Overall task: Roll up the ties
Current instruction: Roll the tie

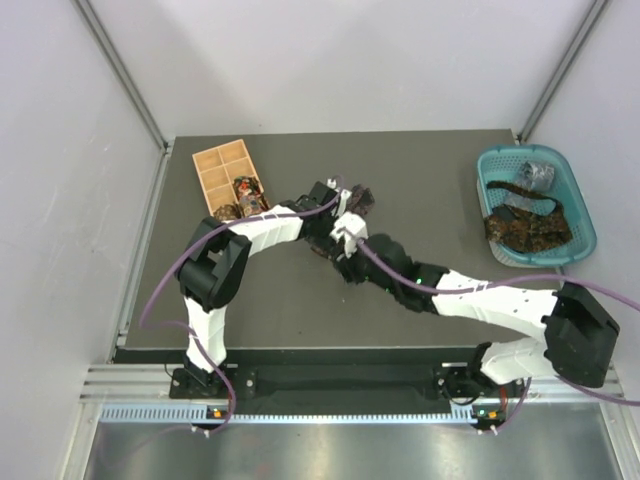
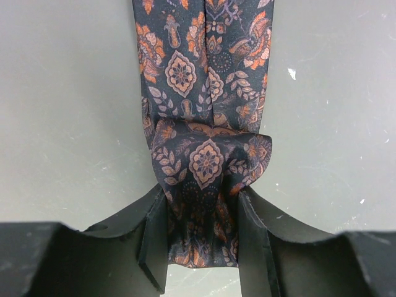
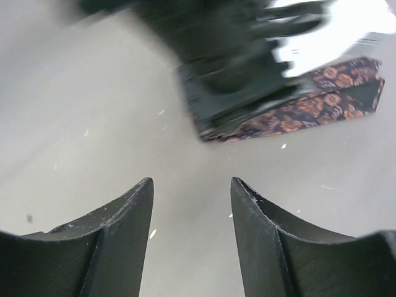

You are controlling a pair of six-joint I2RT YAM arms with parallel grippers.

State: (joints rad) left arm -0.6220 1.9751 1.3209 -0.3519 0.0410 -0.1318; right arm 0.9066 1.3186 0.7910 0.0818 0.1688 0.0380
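Note:
A dark maroon-brown paisley tie (image 2: 206,162) lies on the grey table as a strip running away from my left gripper (image 2: 201,241), which is shut on its folded-over near end. In the top view this tie (image 1: 362,198) is at mid-table, with the left gripper (image 1: 333,205) beside it. My right gripper (image 3: 192,198) is open and empty, held well above bare table close to the left gripper (image 3: 229,62), which is blurred. A stretch of the tie (image 3: 328,93) shows behind it. In the top view the right gripper (image 1: 342,245) is just in front of the left one.
A tan wooden compartment box (image 1: 215,165) stands at the back left with coiled ties (image 1: 247,190) in its near compartments. A teal basket (image 1: 580,205) at the right edge holds a grey tie (image 1: 535,175) and a dark orange-speckled tie (image 1: 525,228).

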